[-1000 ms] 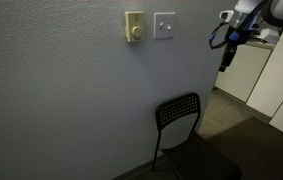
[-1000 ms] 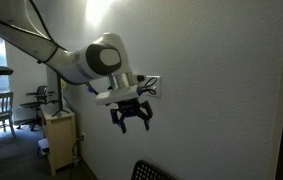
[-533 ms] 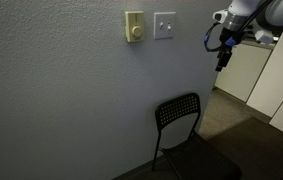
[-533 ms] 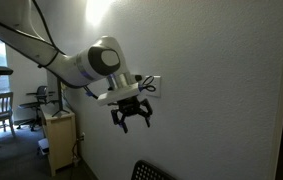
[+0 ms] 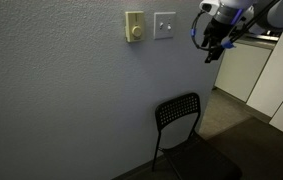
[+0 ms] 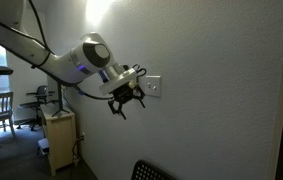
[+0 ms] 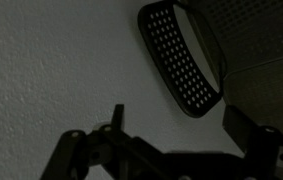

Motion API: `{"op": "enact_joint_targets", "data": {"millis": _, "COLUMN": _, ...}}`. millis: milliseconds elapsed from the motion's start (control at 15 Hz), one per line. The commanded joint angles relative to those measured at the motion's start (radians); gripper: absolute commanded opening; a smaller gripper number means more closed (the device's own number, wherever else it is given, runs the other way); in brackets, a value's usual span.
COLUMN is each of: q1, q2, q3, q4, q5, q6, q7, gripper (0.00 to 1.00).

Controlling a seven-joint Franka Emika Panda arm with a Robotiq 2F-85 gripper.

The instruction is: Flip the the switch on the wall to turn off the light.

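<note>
The switch (image 5: 164,25) is a small white square plate on the textured pale wall (image 5: 61,100). It also shows in an exterior view (image 6: 153,87). My gripper (image 5: 210,52) hangs to the right of the switch and slightly below it, close to the wall and apart from the plate. In an exterior view the gripper (image 6: 127,101) sits just below and left of the plate. In the wrist view the two fingers (image 7: 181,125) stand apart with nothing between them, facing the wall (image 7: 51,60). The switch is out of the wrist view.
A cream plate with a round knob (image 5: 133,27) sits left of the switch. A black perforated chair (image 5: 181,120) stands below against the wall; its back shows in the wrist view (image 7: 186,60). White cabinet doors (image 5: 271,75) stand at the right. A small cabinet (image 6: 59,135) stands at the left.
The gripper has moved along the wall toward the switch and up a little, and has turned. It stays open and empty.
</note>
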Motion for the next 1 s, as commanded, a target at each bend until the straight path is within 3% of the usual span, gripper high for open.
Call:
{"op": "enact_joint_targets", "data": {"millis": 0, "q1": 0.017, "q2": 0.044, "q3": 0.012, "q4": 0.089, "q5": 0.042, "q6": 0.019, "q7": -0.206, "gripper": 1.00}}
{"op": "enact_joint_targets", "data": {"millis": 200, "q1": 0.027, "q2": 0.075, "q3": 0.022, "q4": 0.171, "q5": 0.064, "q6": -0.036, "q7": -0.394, "gripper": 1.00}}
{"op": "enact_joint_targets", "data": {"millis": 267, "q1": 0.021, "q2": 0.026, "q3": 0.024, "q4": 0.099, "q5": 0.043, "q6": -0.003, "q7": -0.280, "gripper": 1.00}}
{"op": "enact_joint_targets", "data": {"millis": 600, "q1": 0.022, "q2": 0.031, "q3": 0.026, "q4": 0.111, "q5": 0.047, "q6": -0.005, "q7": -0.283, "gripper": 1.00}}
{"op": "enact_joint_targets", "data": {"millis": 800, "q1": 0.019, "q2": 0.025, "q3": 0.021, "q4": 0.117, "q5": 0.057, "q6": 0.046, "q7": -0.366, "gripper": 1.00}}
{"op": "enact_joint_targets", "data": {"millis": 933, "q1": 0.020, "q2": 0.036, "q3": 0.019, "q4": 0.157, "q5": 0.064, "q6": 0.062, "q7": -0.487, "gripper": 1.00}}
